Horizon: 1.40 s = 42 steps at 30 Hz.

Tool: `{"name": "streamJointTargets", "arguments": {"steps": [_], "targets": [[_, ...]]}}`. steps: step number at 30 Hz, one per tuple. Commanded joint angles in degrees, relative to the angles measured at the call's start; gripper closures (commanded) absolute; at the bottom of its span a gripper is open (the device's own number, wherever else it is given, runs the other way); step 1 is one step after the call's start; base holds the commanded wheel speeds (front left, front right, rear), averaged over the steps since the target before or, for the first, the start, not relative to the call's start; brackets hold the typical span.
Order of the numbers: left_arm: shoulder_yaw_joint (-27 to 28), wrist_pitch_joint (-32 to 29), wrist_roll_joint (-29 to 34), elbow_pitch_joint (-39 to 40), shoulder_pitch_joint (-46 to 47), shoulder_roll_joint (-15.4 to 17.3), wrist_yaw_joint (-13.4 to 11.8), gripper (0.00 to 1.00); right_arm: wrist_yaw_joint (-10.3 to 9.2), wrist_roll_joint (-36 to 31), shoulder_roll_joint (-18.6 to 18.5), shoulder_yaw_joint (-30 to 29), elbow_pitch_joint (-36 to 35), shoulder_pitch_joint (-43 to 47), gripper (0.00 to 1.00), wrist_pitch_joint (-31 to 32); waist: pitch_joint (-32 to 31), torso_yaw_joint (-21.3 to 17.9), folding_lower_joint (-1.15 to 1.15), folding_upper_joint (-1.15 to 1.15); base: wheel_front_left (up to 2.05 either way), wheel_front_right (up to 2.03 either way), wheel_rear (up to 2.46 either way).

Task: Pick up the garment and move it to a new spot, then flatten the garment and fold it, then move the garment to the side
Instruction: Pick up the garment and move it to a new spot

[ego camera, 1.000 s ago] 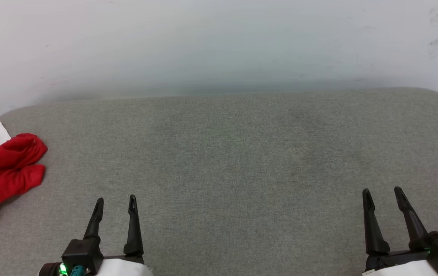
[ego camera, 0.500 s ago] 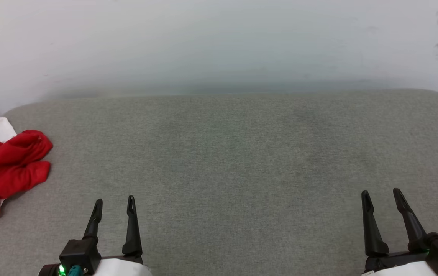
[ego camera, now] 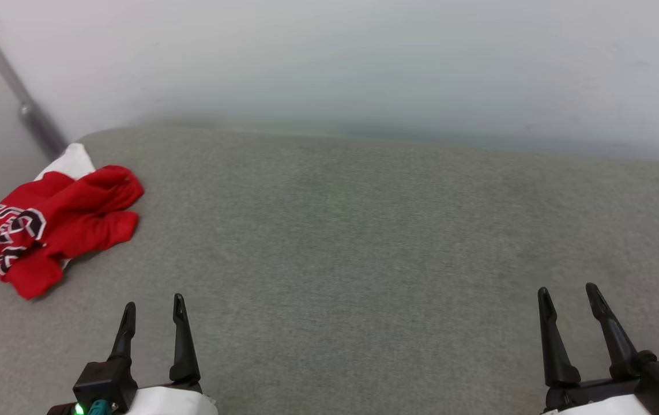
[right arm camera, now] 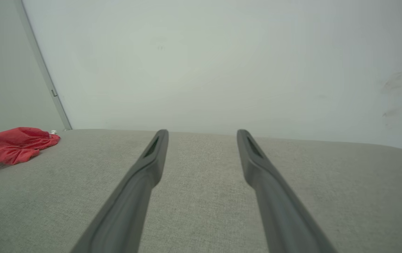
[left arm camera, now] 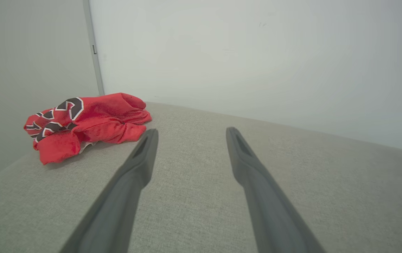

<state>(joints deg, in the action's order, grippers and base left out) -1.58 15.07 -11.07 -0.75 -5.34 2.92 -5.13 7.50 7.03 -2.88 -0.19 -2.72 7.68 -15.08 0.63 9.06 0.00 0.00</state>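
Nearest to me, my left gripper [ego camera: 153, 301] and my right gripper [ego camera: 567, 289] hover low over a wide grey woven-fabric cushion [ego camera: 364, 242], long dark fingers pointing away from me. Both pairs of jaws are spread apart and pinch nothing. Only bare grey cloth lies between them and just ahead of them.

Over the last second my head camera has swung toward my left, so the whole scene has slid to the right in its view. Nothing on the cushion has moved, and my arms have swung with the camera. Because of the turn, the crumpled red jersey shirt with a white sleeve and black, white-outlined lettering [ego camera: 64, 219] now shows whole, no longer cut off at the edge.

The shirt lies well ahead of my left jaws and off to their left, and much farther from my right jaws. It is bunched in a loose heap near the cushion's far left corner, with the white sleeve poking out on its far side. Beyond it, a thin grey metal strip [ego camera: 18, 104] runs up a pale wall [ego camera: 329, 57].

I judge the task to be barely begun, with the shirt found but not yet touched. My left arm is the closer one for the pick. The heap is layered, so a pinch may lift only one fold.
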Motion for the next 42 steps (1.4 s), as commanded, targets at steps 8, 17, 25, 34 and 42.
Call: {"name": "streamJointTargets", "arguments": {"steps": [8, 17, 25, 34, 42], "targets": [[1.1, 0.2, 1.1, -0.2, -0.1, -0.1, -1.0, 0.0, -0.02, -0.7, 0.0, 0.3, -0.3, 0.7, 0.0, -0.1, -0.2, 8.4, 0.0, 0.0, 0.0, 0.0, 0.0], [2.9, 0.2, 1.4, 0.2, -0.9, -0.1, -2.7, 0.0, -0.02, -1.2, 0.0, 1.1, 0.0, 0.4, 0.0, -0.1, -0.3, 15.0, 0.0, 0.0, 0.0, 0.0, 0.0], [3.8, 0.2, 1.2, 1.1, -1.5, -0.1, -3.9, 0.0, -0.02, -1.8, 0.0, 1.9, 0.1, 0.2, 0.0, -0.1, 0.4, 20.2, 0.0, 0.0, 0.0, 0.0, 0.0], [5.1, 0.2, -0.3, 1.8, -2.1, -0.1, -4.1, 0.0, -0.02, -2.5, 0.0, 2.7, 0.6, -1.4, 0.0, -0.1, 1.1, 20.5, 0.0, 0.0, 0.0, 0.0, 0.0], [9.2, 0.2, 1.9, -0.8, 6.0, 1.8, 2.4, 0.0, -0.02, -3.6, 0.0, 1.2, -0.4, -0.7, 0.0, -0.1, 3.1, 19.1, 0.0, 0.0, 0.0, 0.0, 0.0]]}}
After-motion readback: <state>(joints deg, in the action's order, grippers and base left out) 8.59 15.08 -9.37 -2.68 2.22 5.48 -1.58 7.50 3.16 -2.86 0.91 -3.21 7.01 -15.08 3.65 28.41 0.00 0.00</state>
